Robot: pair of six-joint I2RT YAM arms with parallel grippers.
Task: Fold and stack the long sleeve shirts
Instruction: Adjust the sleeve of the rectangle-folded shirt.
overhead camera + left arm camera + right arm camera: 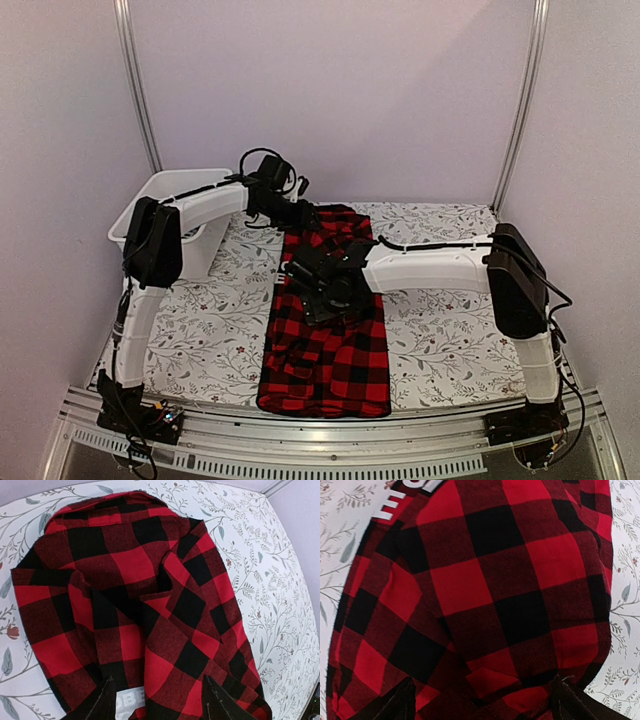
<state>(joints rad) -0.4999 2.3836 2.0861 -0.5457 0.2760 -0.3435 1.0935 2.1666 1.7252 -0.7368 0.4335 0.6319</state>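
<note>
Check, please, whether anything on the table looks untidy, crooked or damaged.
Only the red-and-black shirt: it lies as a narrow strip down the middle of the table, but its far end, below the left gripper, is rumpled, with folds overlapping unevenly. Nothing looks spilled or torn. The white bin stands upright at the far left corner.

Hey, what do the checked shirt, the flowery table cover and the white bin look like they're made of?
Checked shirt: soft woven cloth, probably flannel, matte; fine diagonal weave and loose folds show. Table cover: matte printed sheet lying flat, fabric or vinyl, hard to tell. Bin: smooth white plastic, judging by thin rigid walls.
</note>
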